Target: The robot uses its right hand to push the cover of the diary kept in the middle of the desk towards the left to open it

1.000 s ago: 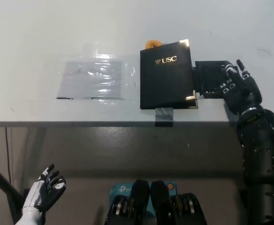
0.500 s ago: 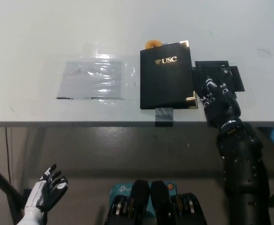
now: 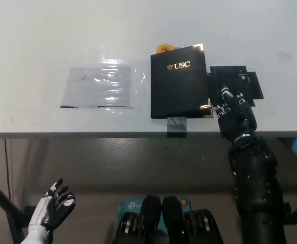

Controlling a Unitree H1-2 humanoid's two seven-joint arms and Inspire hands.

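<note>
Sliding in from the far right over the last second, the black right hand [image 3: 233, 113] now sits just beside the lower right corner of the closed black diary with gold "USC" lettering and gilt corners [image 3: 179, 88], where a second ago it lay well out over the black flat piece [image 3: 239, 80] taped to the desk on the diary's right. In the last half second the shift is small: the hand has drawn a little nearer the desk's front edge and its fingertips [image 3: 224, 94] point up along the cover's right edge, near the gilt corner, though whether they touch the cover cannot be told. The diary itself has not moved or lifted; it lies flat and shut at the middle of the pale grey desk [image 3: 36, 40], near the front edge, with a strip of grey tape [image 3: 177, 125] under its lower side and a clear plastic sheet [image 3: 100, 86] lying well apart to its left. So the push has not yet begun; the hand seems lined up for it. The right forearm rises steeply from below the desk edge, wrist bent forward, fingers loosely spread and holding nothing. The white left hand [image 3: 52, 211] hangs low at the lower left, fingers apart, empty.
</note>
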